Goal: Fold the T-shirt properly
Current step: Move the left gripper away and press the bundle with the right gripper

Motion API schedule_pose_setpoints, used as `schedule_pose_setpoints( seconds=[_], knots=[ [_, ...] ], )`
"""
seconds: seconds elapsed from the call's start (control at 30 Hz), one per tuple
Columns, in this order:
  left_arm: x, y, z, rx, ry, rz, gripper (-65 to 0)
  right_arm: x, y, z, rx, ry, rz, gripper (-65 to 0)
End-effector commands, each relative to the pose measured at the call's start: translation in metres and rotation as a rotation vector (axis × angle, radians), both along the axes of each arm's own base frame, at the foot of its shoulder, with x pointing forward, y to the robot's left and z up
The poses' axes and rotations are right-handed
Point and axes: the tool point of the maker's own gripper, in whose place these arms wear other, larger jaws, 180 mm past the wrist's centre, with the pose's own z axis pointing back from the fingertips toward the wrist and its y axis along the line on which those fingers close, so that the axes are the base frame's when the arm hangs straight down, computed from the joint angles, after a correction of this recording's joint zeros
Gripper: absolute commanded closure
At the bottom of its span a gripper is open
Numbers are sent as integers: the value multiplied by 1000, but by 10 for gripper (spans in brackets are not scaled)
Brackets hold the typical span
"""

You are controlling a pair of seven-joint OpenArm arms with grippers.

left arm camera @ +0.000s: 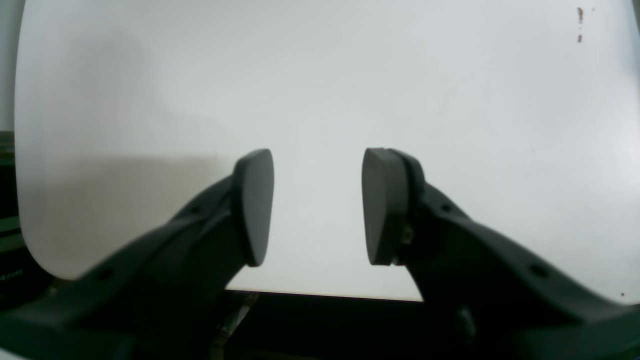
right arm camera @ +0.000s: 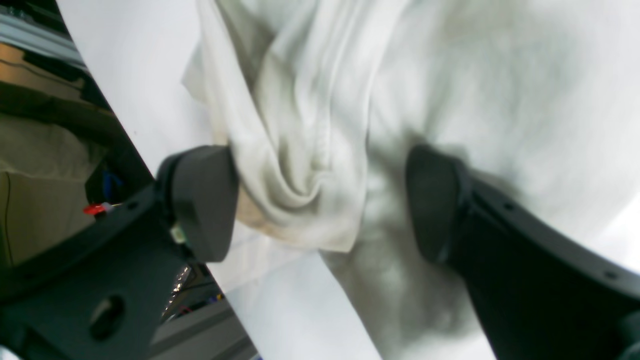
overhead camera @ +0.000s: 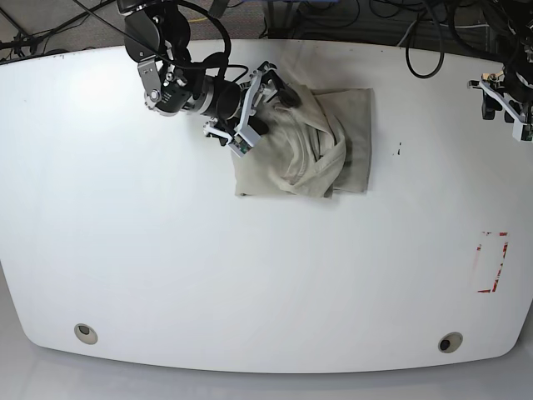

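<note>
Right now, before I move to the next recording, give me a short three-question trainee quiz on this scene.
1. True or false: the left claw holds cloth.
2. Which claw is at the T-shirt? A) left B) right C) both
3. Fill in: the T-shirt lies bunched on the white ____.

Key: 1 false, its open jaws show only bare surface between them. 2 B, its open jaws straddle a bunched fold; the left one is off at the far edge. 3 table.
</note>
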Motion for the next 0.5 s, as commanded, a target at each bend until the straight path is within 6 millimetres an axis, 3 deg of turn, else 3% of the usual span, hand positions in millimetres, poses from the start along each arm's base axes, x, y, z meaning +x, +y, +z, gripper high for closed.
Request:
schedule_pose_setpoints(
  seconds=[0.0,0.2,0.33,0.47],
  knots=[
    [6,3,11,20,-35,-11,-257,7,7,14,50,-37,-2,-488],
    [5,4,11,21,-35,-10,-257,-14,44,19,87,-29,113,-488],
    [5,3,11,23,-33,-13,-257,-17,69,29,124,-47,172,-488],
    [-3,2,7,22,-11,-16,-257,-9,77,29,111,-57,189,-488]
  ],
)
